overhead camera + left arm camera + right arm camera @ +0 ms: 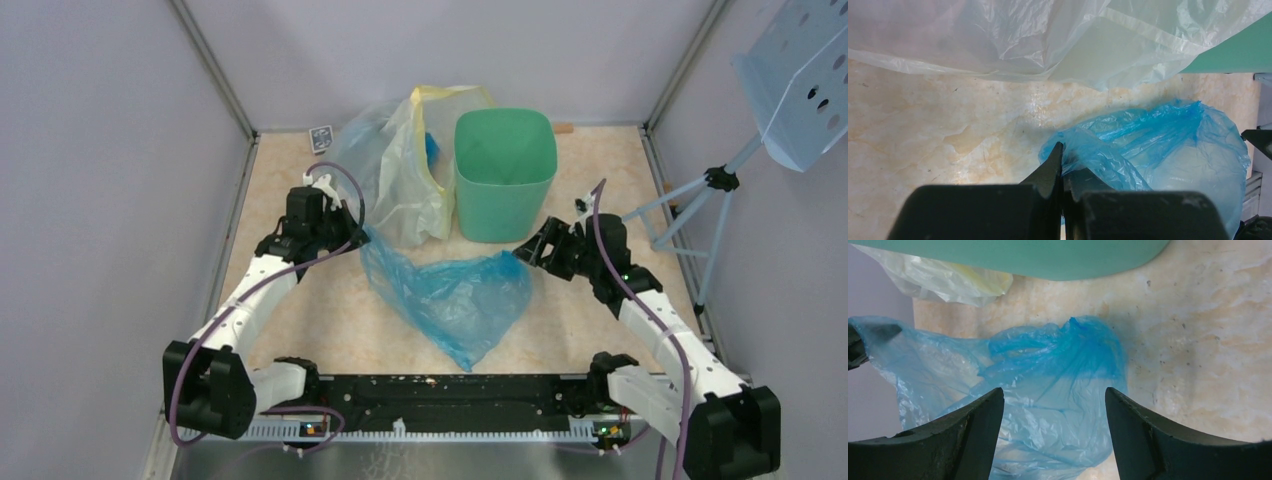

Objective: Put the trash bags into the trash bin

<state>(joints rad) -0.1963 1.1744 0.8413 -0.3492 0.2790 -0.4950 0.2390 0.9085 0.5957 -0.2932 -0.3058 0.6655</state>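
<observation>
Left wrist view alone shows left pincer (1062, 161) clamped on blue bag (1168, 145); right pincer (1054, 396) wide.

Light was bright and even, shadows soft; the worktop (948, 125) showed faint glare, and both wrist views' near tool fingers were clear.

Left arm (245, 295) and right arm (665, 330): white links are joined by black motor housings; a purple cable (350, 185) is looped along each. Fingers (973, 435) are matt black, wedge-shaped.
</observation>
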